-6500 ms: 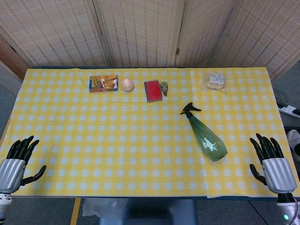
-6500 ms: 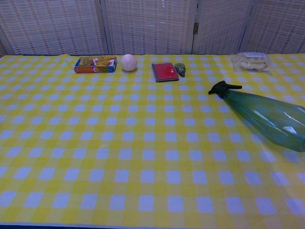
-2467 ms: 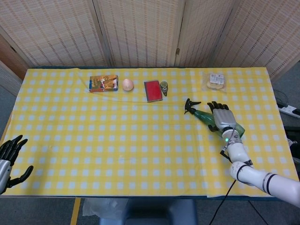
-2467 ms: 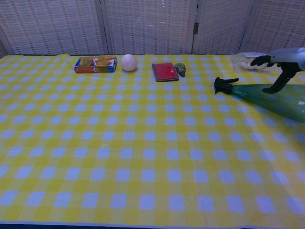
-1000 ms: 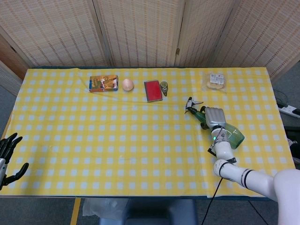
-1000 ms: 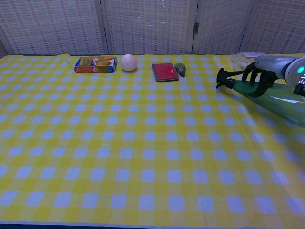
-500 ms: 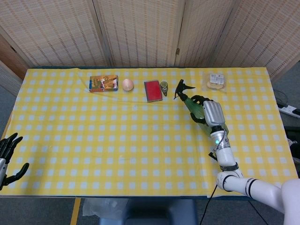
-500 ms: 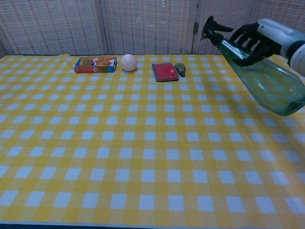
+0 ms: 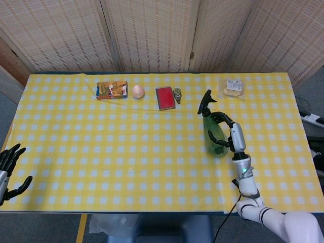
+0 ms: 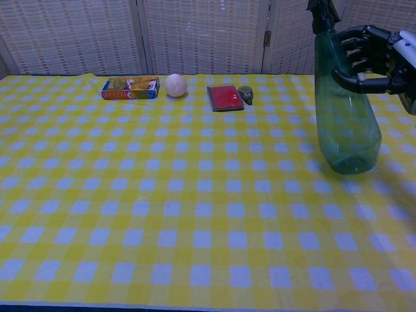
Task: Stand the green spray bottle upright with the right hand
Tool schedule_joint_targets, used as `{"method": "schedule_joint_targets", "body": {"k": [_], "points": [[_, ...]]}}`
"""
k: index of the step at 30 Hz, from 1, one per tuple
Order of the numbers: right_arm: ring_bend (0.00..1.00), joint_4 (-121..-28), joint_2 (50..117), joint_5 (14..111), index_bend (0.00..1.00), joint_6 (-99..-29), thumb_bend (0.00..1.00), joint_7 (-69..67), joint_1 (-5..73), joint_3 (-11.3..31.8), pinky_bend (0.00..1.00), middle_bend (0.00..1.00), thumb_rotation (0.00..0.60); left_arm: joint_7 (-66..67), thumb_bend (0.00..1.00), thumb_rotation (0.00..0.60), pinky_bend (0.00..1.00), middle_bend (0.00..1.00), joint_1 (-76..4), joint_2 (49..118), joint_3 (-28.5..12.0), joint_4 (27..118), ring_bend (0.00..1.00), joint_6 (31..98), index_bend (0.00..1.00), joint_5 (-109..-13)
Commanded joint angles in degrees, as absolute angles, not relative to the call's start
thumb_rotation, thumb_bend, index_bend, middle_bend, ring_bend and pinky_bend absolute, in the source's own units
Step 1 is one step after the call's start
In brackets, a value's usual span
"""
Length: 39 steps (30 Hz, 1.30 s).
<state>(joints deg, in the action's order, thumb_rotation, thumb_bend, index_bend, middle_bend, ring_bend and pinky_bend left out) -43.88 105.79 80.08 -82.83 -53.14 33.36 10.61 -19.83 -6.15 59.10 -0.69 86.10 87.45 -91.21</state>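
Head view. The green spray bottle [image 9: 216,132] stands on the right half of the desk [image 9: 101,152], its black trigger nozzle [image 9: 205,103] toward the far edge as seen from above and its wide base nearest the camera. The right robot hand [image 9: 229,132] wraps the bottle's upper body from the robot's right side, fingers curled round it; it is gripping the bottle. The left robot hand [image 9: 9,167] sits at the near left corner of the desk, fingers spread, holding nothing, well apart from the bottle. Along the far edge lie a printed carton [image 9: 112,89], a pale ball [image 9: 138,91], a red case [image 9: 165,97], a small round gadget [image 9: 177,92] and a bagged snack [image 9: 233,87].

Chest view. The bottle [image 10: 344,104] appears with its long axis close to vertical, nozzle at the top of the frame, base low against the yellow check cloth. Whether the base is fully seated or a hair above the cloth cannot be told from here. The right robot hand [image 10: 377,60] clasps the neck and shoulder from the side, fingers [image 10: 354,49] across the front of the green body. The left robot hand does not show in this view.

Assessment. The bottle lies directly within the right hand's grasp, axis nearly upright. The remaining move appears to be seating the base flat and releasing without tipping it; a tall, narrow-topped bottle held high may lean on release.
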Motion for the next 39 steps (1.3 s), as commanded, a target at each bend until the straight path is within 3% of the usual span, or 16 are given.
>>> {"method": "schedule_joint_targets", "body": {"k": [1,4,8,10,23,33,39], "points": [[0.63,-36.1,110.5,84.4,0.42,-85.7,0.41,-57.7,31.6,8.3,0.65,0.64,0.600,-20.0,0.33,0.064,0.00,0.00,-6.1,59.0,-0.7,86.1,0.00,87.4,0.00,-91.1],[0.60,-33.3,111.2,85.8,0.35,-86.7,0.41,-59.0,30.9,7.2,0.62,0.60,0.600,-20.3,0.33,0.062,0.00,0.00,-6.1,59.0,-0.7,86.2,0.00,87.6,0.00,-91.1],[0.47,-31.8,111.1,86.9,0.14,-88.8,0.41,-60.1,29.7,6.6,0.47,0.47,0.600,-20.5,0.33,0.068,0.00,0.00,-6.0,58.9,-0.7,86.3,0.00,87.7,0.00,-91.2],[0.44,-31.8,110.7,87.2,0.08,-90.3,0.41,-60.4,29.0,6.6,0.41,0.44,0.600,-20.5,0.33,0.069,0.00,0.00,-6.0,58.8,-0.7,86.3,0.00,87.8,0.00,-91.3],[0.38,-32.7,107.6,88.7,0.02,-96.1,0.41,-61.3,22.5,4.7,0.26,0.39,0.600,-20.0,0.34,0.094,0.00,0.00,-5.8,58.7,-0.5,86.9,0.00,88.2,0.00,-91.7],[0.27,-35.0,104.2,88.8,0.00,-96.0,0.37,-60.3,20.1,4.6,0.09,0.24,0.600,-19.5,0.34,0.124,0.00,0.00,-5.8,58.6,-0.4,87.2,0.00,88.2,0.03,-92.0],[0.25,-36.9,102.6,88.7,0.00,-96.5,0.36,-60.1,19.0,5.0,0.07,0.20,0.600,-19.5,0.34,0.125,0.00,0.00,-5.8,58.6,-0.4,87.2,0.00,88.3,0.04,-92.0]]}}
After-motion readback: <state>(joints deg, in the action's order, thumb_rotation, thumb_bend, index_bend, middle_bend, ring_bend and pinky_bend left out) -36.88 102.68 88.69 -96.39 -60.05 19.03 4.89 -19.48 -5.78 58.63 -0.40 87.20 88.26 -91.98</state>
